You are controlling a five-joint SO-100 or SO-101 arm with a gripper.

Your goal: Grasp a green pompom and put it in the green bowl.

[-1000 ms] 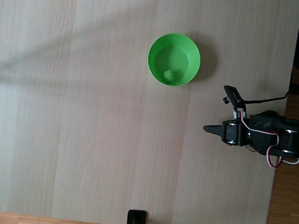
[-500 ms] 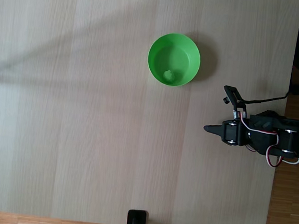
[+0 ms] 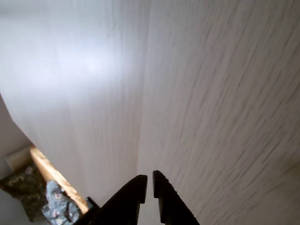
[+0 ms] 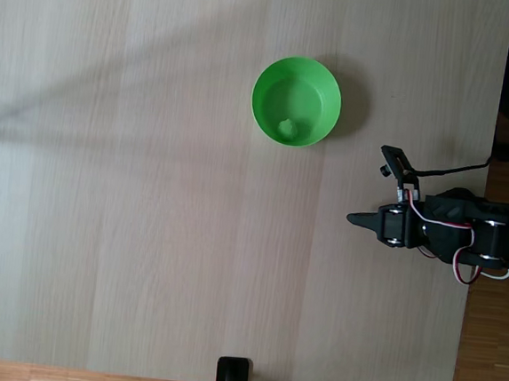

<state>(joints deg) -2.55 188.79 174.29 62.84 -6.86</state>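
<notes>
green pompom inside green bowl | hand nearly closed, empty, over bare table | bowl lies right and far of hand, well apart

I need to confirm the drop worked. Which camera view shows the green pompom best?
The fixed view: the green pompom lies inside the green bowl, seen from above. The wrist view gives bare table and the nearly closed, empty end effector.
</notes>
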